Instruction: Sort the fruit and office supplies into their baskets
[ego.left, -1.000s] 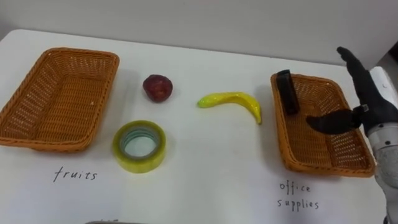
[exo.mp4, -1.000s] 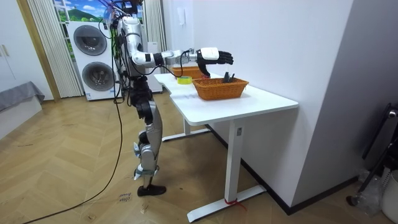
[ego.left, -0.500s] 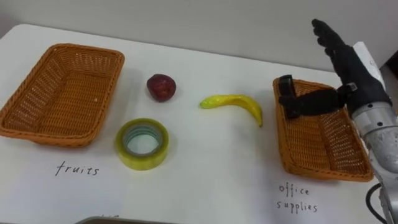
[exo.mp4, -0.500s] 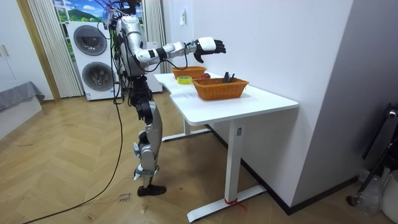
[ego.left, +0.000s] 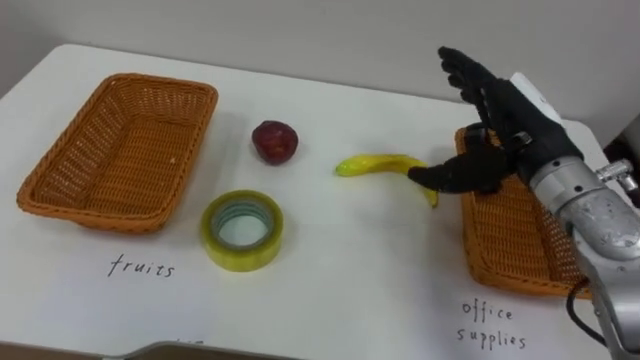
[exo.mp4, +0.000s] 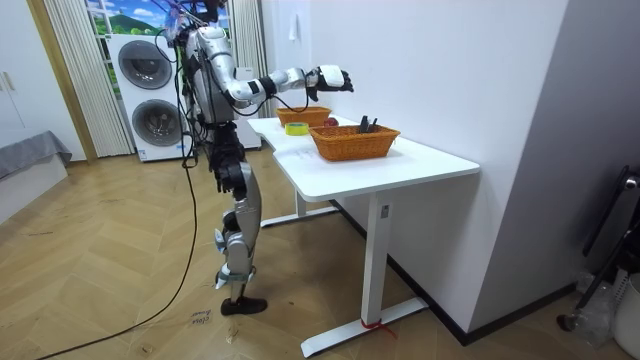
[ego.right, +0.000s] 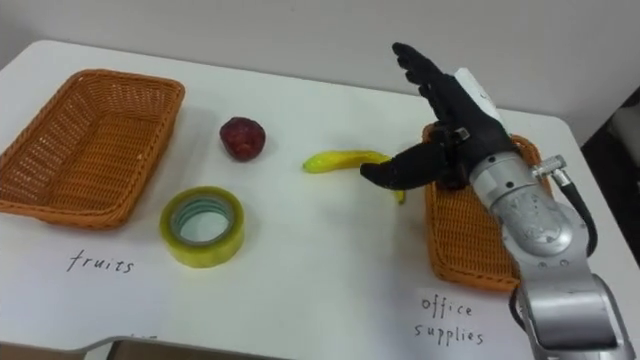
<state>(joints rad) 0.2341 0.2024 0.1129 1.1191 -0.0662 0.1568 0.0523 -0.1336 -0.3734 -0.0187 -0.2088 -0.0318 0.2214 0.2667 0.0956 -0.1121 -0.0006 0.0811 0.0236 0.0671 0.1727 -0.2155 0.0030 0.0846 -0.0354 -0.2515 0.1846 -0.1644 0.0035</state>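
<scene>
A yellow banana (ego.left: 380, 165), a dark red apple (ego.left: 274, 141) and a roll of yellow tape (ego.left: 242, 231) lie on the white table between two wicker baskets. The left basket (ego.left: 120, 150) has "fruits" handwritten in front of it. The right basket (ego.left: 510, 240) has "office supplies" written before it. My right hand (ego.left: 500, 125) hovers open over the banana's right end and the right basket's left rim, fingers spread, thumb pointing left. It holds nothing and covers the far left corner of that basket. In the room view the right hand (exo.mp4: 330, 78) is raised above the table.
The table's (ego.left: 350, 280) front edge runs close below the tape and the written labels. A wall stands just beyond the far edge. I stand at the table's long front side, with washing machines (exo.mp4: 150, 95) behind me.
My right hand has swung left, from over the right basket to above the banana's right end. It now hides the black object in that basket. The camera has shifted slightly.
</scene>
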